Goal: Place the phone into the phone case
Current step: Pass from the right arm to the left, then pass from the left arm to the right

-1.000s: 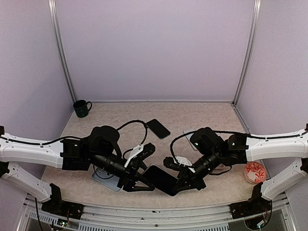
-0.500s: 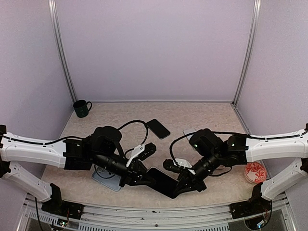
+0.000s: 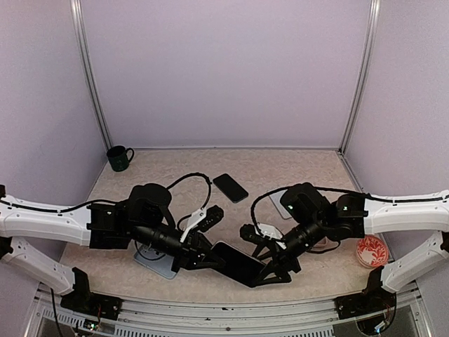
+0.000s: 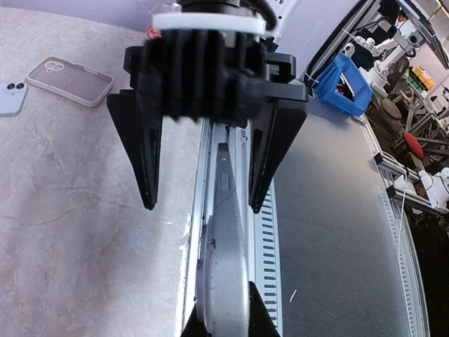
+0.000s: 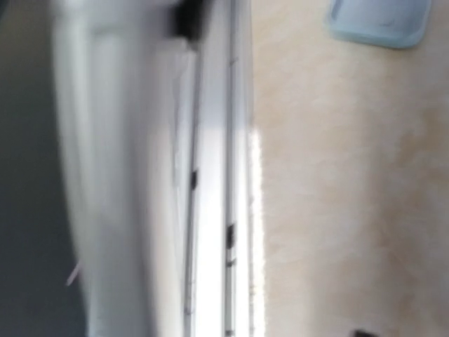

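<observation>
The phone (image 3: 237, 261), dark screen up, hangs over the table's near edge with my left gripper (image 3: 210, 258) shut on its left end. Seen from the left wrist, it runs edge-on (image 4: 226, 246) away from my left gripper (image 4: 226, 323). My right gripper (image 3: 259, 258) stands open at the phone's other end, its fingers (image 4: 144, 151) to either side and apart from it. A pale blue phone case (image 3: 156, 264) lies under the left arm. The right wrist view is blurred: the phone's edge (image 5: 210, 175) and the blue case (image 5: 382, 21) show, but no fingers.
A second dark phone (image 3: 231, 187) lies mid-table. A pinkish case (image 4: 70, 81) lies by the right arm, partly hidden from above (image 3: 279, 205). A green mug (image 3: 120, 158) stands back left and a red-patterned dish (image 3: 371, 250) at the right. The table's front rail (image 3: 224, 309) is just below the phone.
My left gripper has shut on the phone's left end. My right gripper, which held the phone before, has opened and let go. The phone has barely moved.
</observation>
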